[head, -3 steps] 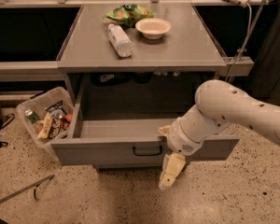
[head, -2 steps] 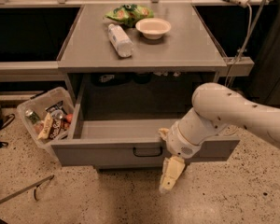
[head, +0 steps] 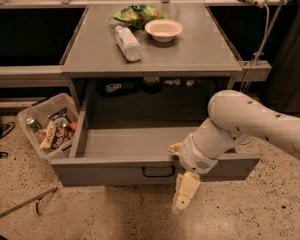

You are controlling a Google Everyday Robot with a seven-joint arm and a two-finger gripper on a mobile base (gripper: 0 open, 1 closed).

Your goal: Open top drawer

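The top drawer [head: 140,143] of the grey metal cabinet stands pulled far out, and a few things lie at the back inside it. Its grey front [head: 110,171] faces me, with a small black pull handle [head: 158,171] at the centre. My gripper [head: 184,191] straddles the drawer front, one finger inside the drawer and one outside, just right of the handle, apart from the handle. The white arm [head: 250,121] reaches in from the right and covers the right part of the drawer front. No other drawers show.
On the cabinet top [head: 90,49] lie a plastic bottle [head: 127,42], a green chip bag [head: 138,14] and a white bowl [head: 163,30]. A clear bin of snacks [head: 47,126] stands on the floor left of the drawer. A cable [head: 262,39] hangs at the right.
The drawer has come out a little further. The arm has shifted slightly and the gripper hangs a little lower astride the drawer front.
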